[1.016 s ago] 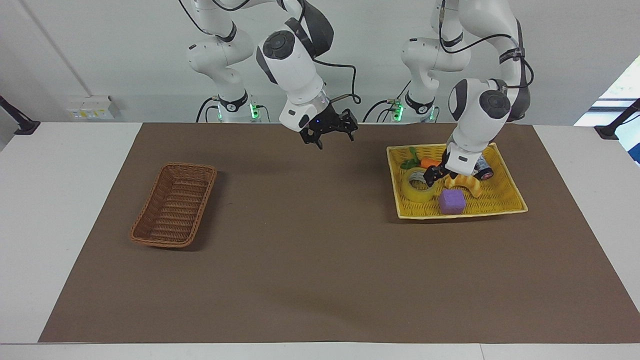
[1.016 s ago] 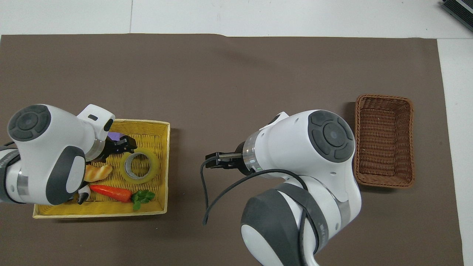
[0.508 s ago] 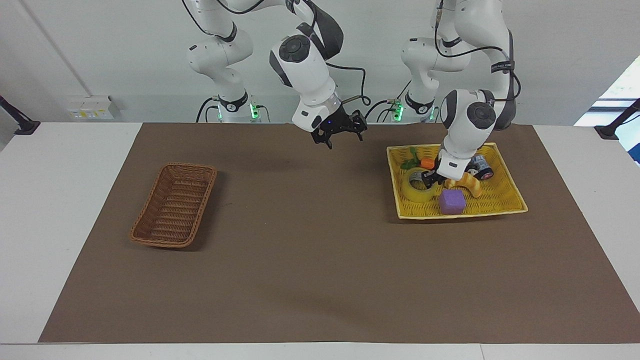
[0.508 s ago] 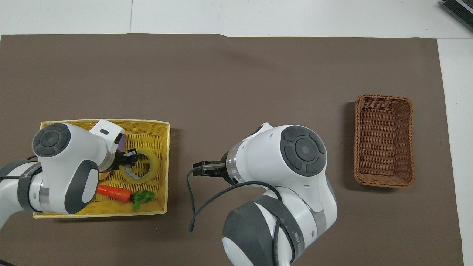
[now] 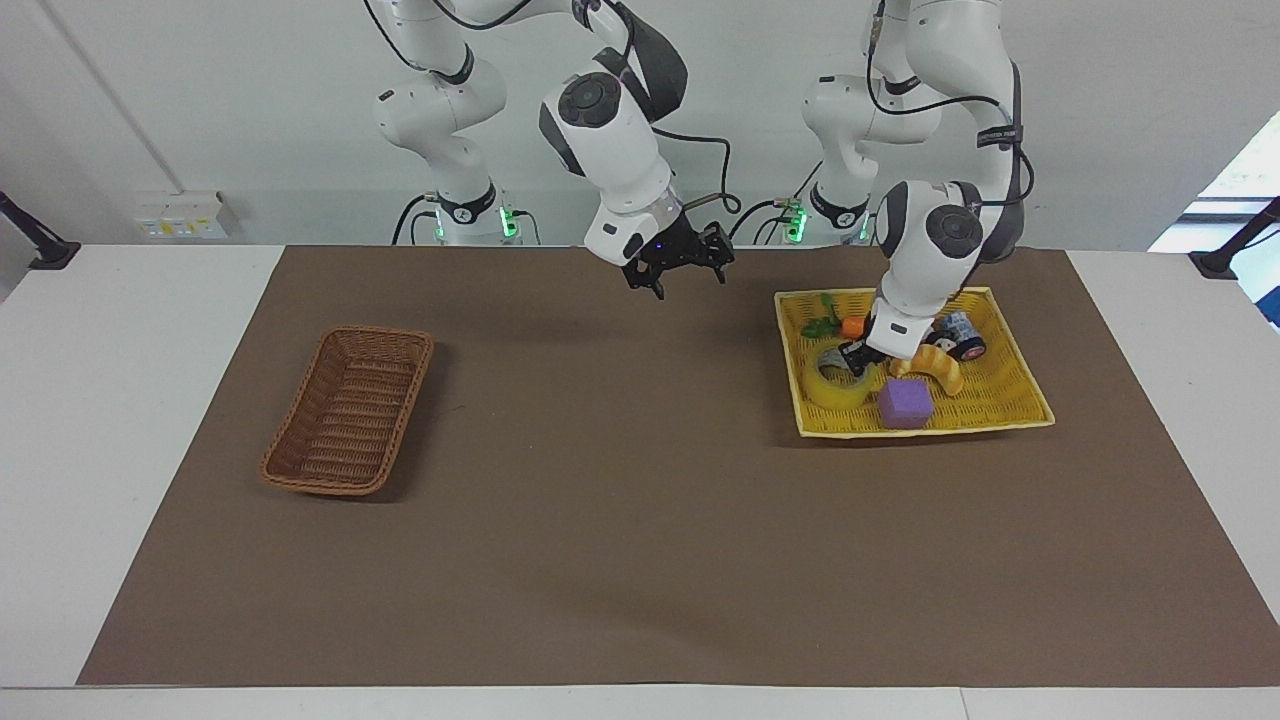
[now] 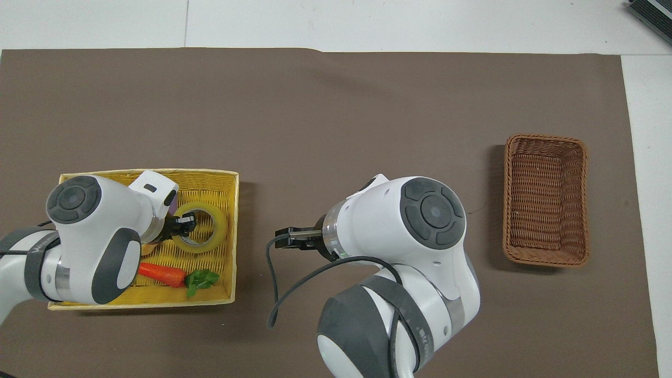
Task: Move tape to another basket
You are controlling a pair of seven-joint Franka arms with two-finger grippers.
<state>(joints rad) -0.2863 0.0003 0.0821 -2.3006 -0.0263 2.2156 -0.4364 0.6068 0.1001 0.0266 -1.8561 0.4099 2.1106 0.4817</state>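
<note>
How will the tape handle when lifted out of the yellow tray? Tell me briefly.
Probably stiff: the tape keeps its ring shape with the left gripper clamped on its wall. Likely light, since it tilts in the tray. Being round, it may roll if dropped on edge. The right gripper waits over the mat.

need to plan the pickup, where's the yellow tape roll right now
The translucent yellow packing tape roll lies in the shallow yellow woven tray at the left arm's end of the table, beside the purple cube, with the left pincer at its rim.
</note>
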